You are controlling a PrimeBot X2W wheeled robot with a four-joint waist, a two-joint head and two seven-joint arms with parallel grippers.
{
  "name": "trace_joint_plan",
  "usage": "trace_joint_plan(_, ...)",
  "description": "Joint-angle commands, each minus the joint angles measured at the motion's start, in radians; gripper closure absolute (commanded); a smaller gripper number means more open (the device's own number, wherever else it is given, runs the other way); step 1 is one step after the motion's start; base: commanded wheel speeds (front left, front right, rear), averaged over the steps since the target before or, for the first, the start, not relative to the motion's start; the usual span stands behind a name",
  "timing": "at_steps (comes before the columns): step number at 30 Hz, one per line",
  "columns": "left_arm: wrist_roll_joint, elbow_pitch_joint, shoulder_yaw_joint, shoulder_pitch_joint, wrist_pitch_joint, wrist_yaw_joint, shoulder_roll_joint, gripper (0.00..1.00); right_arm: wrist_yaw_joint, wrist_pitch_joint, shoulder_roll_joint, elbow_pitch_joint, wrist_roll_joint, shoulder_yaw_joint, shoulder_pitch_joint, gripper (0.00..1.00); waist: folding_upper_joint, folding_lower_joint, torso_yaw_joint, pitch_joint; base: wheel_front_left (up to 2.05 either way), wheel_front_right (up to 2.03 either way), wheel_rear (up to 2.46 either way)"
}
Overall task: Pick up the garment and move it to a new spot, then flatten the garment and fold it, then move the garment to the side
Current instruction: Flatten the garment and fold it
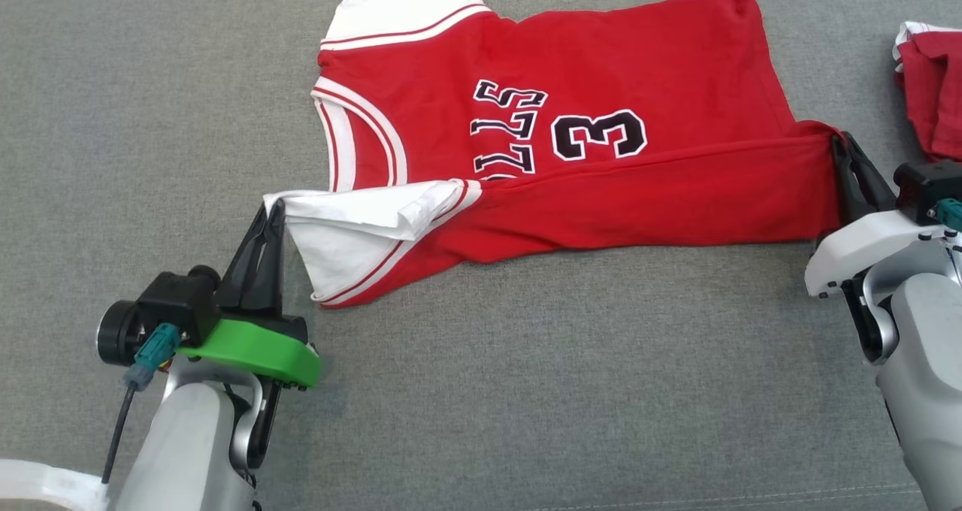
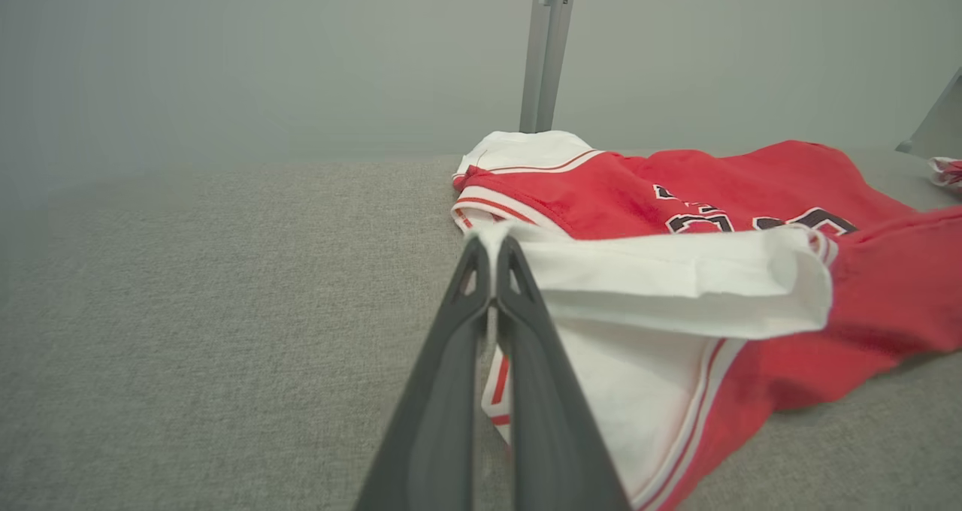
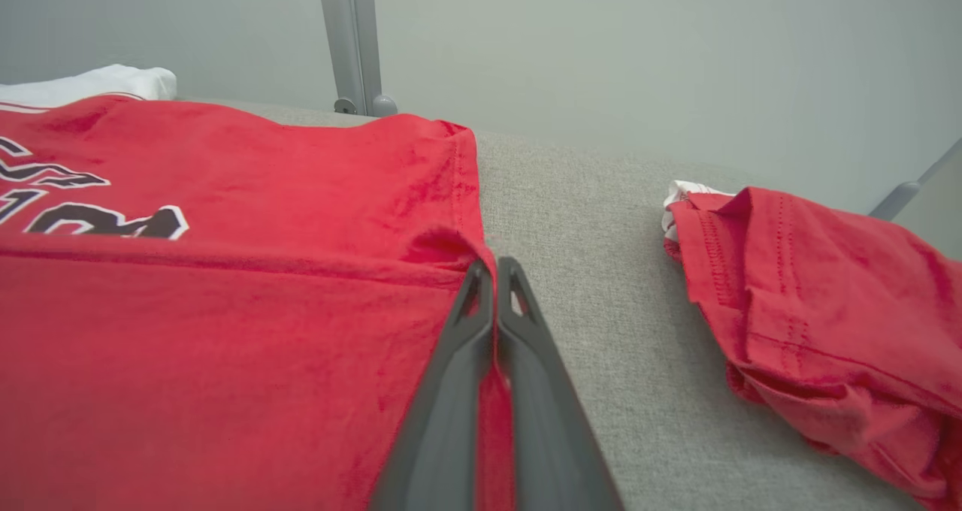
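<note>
Left gripper [image 1: 273, 212] fingers are clenched on the white sleeve corner of the garment [image 1: 639, 60]. Right gripper [image 1: 842, 144] fingers are clenched on its red hem corner. The garment lies on the grey surface [image 1: 526, 391], print up, with its long axis running left to right between the two grippers (collar end left, hem right). Each arm holds one end of the near long edge, which lies doubled over toward the print. The rest of the garment lies ahead of both fingertips.

Judged step: a lengthwise fold, directed away from the robot.

Room: bare surface on the near side and to the left. A second red garment [image 1: 928, 98] lies near the right gripper, apart from the hem. The far sleeve runs off the head view's top edge.
</note>
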Motion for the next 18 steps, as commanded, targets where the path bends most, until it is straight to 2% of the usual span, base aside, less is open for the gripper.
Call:
trace_joint_plan(1,0.004,0.027,-0.012,-0.036,-0.008,-0.013,-0.001,1.00,-0.002,-0.003,0.000,0.030,-0.019,-0.005,-0.022,1.00,0.0000,0.0000,0.005,0.009,0.00,0.00,0.00)
trace_joint_plan(6,0.038,0.110,-0.052,-0.109,-0.017,-0.031,-0.005,1.00,-0.002,-0.003,0.015,0.113,-0.070,-0.015,-0.081,1.00,0.0000,0.0000,0.013,0.027,0.00,0.00,0.00)
trace_joint_plan(10,0.058,0.117,-0.050,-0.139,-0.019,-0.033,-0.016,1.00,-0.002,-0.003,0.020,0.131,-0.090,-0.025,-0.099,1.00,0.0000,0.0000,0.015,0.038,0.00,0.00,0.00)
trace_joint_plan(11,0.065,0.117,-0.046,-0.141,-0.018,-0.034,-0.018,1.00,-0.002,-0.003,0.022,0.131,-0.095,-0.028,-0.104,0.95,0.0000,0.0000,0.016,0.040,0.00,0.00,0.00)
trace_joint_plan(12,0.071,0.116,-0.040,-0.144,-0.018,-0.034,-0.021,1.00,-0.002,-0.003,0.025,0.121,-0.102,-0.034,-0.106,0.67,0.0000,0.0000,0.016,0.042,0.00,0.00,0.00)
trace_joint_plan(13,0.079,0.115,-0.035,-0.146,-0.018,-0.034,-0.024,0.76,-0.002,-0.003,0.027,0.112,-0.105,-0.038,-0.102,0.12,0.0000,0.0000,0.016,0.043,0.00,0.00,0.00)
trace_joint_plan(14,0.086,0.112,-0.030,-0.143,-0.018,-0.034,-0.026,0.38,-0.002,-0.003,0.030,0.097,-0.107,-0.042,-0.092,0.00,0.0000,0.0000,0.016,0.043,0.00,0.00,0.00)
trace_joint_plan(15,0.091,0.107,-0.022,-0.135,-0.018,-0.029,-0.029,0.00,-0.002,-0.003,0.032,0.077,-0.104,-0.052,-0.078,0.00,0.0000,0.0000,0.016,0.042,0.00,0.00,0.00)
trace_joint_plan(18,0.100,0.078,0.005,-0.092,-0.018,-0.013,-0.037,0.00,-0.002,-0.003,0.031,-0.025,-0.092,-0.087,-0.016,0.00,0.0000,0.0000,0.016,0.035,0.00,0.00,0.00)
